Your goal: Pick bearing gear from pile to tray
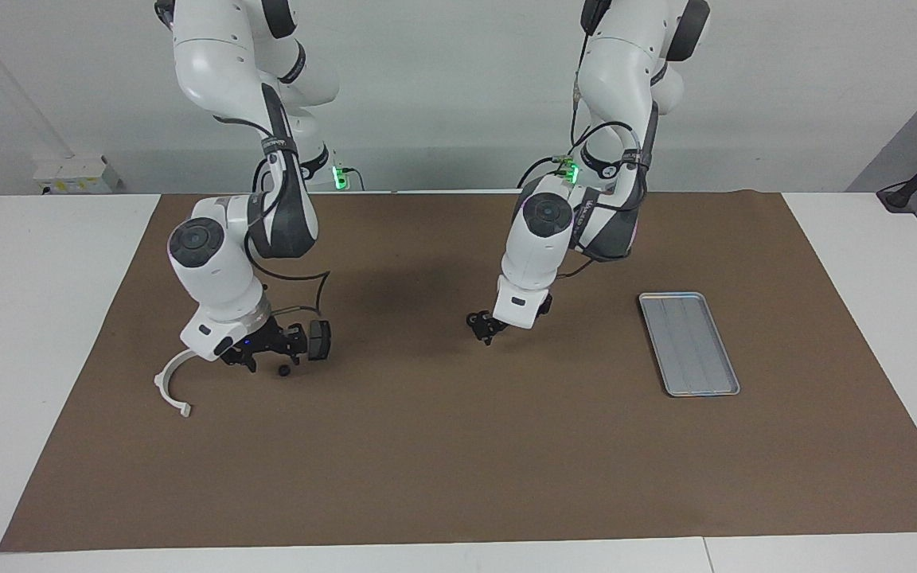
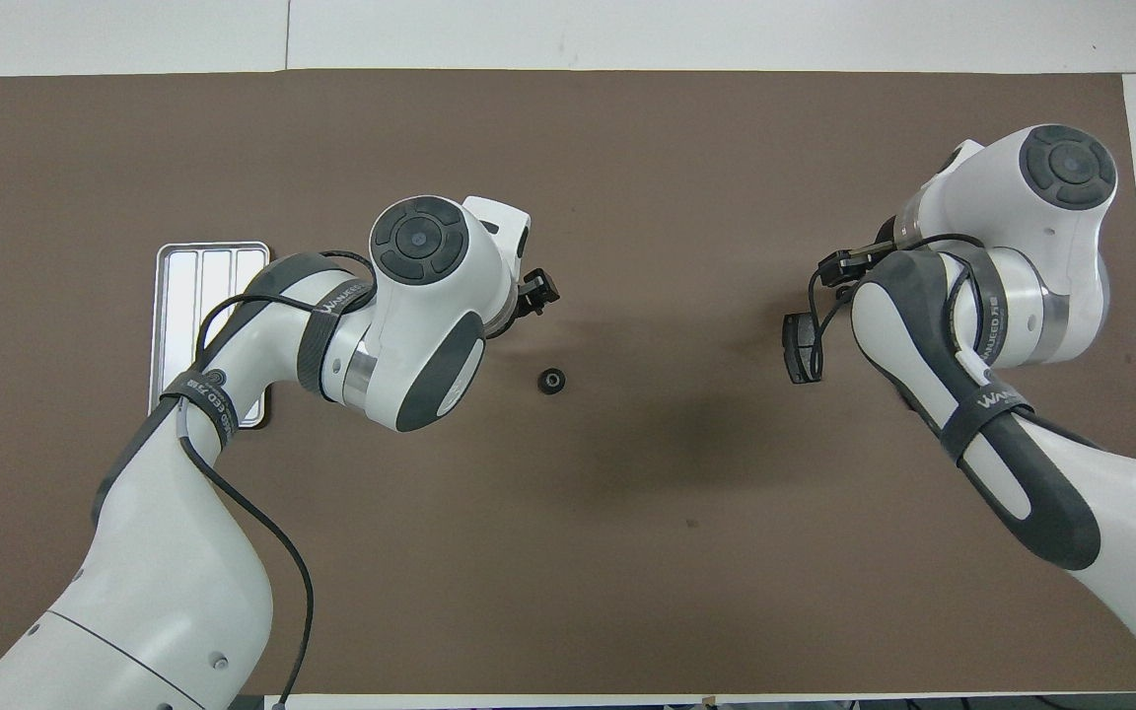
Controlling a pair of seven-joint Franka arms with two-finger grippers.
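The left gripper (image 1: pixel 481 328), a black two-finger claw with its jaws spread wide and nothing in them, hangs low over the brown paper mat (image 1: pixel 458 461) right at the small black ring-shaped bearing gear (image 2: pixel 552 381). Toward its own arm's end lies the flat ribbed silver tray (image 1: pixel 689 344), bare metal with rounded corners. The right gripper (image 1: pixel 267 350) sits partly open over the pile, beside a dark grey brake-pad plate (image 1: pixel 318 340), a tiny black round piece (image 1: pixel 284 370) and the white half-ring bracket (image 1: pixel 169 384); whether it grips anything I cannot tell.

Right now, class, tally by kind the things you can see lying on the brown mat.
Tray: 1
Bracket: 1
Brake pad: 1
Gear: 1
Black piece: 1
Total: 5
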